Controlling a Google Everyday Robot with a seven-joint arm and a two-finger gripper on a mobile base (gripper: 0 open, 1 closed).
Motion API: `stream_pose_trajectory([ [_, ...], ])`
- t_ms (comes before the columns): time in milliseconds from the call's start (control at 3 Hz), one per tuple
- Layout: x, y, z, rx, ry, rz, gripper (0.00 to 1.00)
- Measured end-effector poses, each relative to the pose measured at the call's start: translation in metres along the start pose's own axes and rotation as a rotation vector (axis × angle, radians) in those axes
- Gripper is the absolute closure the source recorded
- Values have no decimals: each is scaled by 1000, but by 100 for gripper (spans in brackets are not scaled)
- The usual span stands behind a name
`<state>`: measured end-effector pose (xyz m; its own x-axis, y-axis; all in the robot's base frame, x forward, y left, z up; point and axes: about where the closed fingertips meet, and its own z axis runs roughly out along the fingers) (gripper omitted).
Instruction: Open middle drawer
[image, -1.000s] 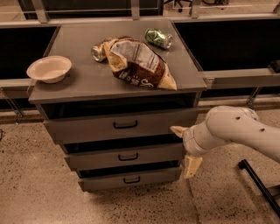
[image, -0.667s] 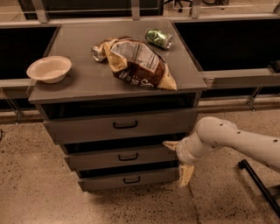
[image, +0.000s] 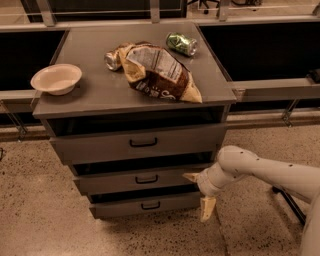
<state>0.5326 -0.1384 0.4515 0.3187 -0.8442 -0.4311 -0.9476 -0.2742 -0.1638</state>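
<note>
Grey metal cabinet (image: 227, 95) at centre frame, three drawers stacked in its front. Middle drawer (image: 110, 183) just at 6 o'clock from centre, mid-sized front, small black bar handle (image: 146, 179) at its middle. Sits between top drawer (image: 95, 146), tallest, at its 12 o'clock, and bottom drawer (image: 117, 209), narrowest, at its 6 o'clock. Dark gap above each front.

White gripper (image: 199, 192) at 3 o'clock from the middle drawer, low beside the right end of its front. Spread wide, gripping nothing. Upper finger (image: 191, 176) pointing to 9 o'clock at the drawer's right edge; cannot tell whether touching it. Lower finger (image: 206, 208) pointing to 6 o'clock, just beside the right end of the bottom drawer, tip near the floor (image: 40, 220). Well apart from the handle. Pale arm (image: 265, 172) reaching in from 4 o'clock of the frame.

On the cabinet's top: cream bowl (image: 56, 78) at 9 o'clock, near the left edge. Crumpled bag (image: 160, 72) lying across the middle. Silver can (image: 112, 61) on its side, touching the bag at its 10 o'clock. Green can (image: 181, 43) on its side at the bag's 1 o'clock, near the back right corner, apart from the bag. Speckled brown floor all round the base.
</note>
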Motion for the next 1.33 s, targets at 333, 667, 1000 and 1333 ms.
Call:
stream_pose_trajectory([
  [333, 8, -25, 13, 42, 28, 15, 0],
  [667, 20, -43, 18, 75, 53, 43, 0],
  [1000, 28, -50, 17, 95, 66, 61, 0],
  [1333, 33, -51, 8, 122, 68, 67, 0],
])
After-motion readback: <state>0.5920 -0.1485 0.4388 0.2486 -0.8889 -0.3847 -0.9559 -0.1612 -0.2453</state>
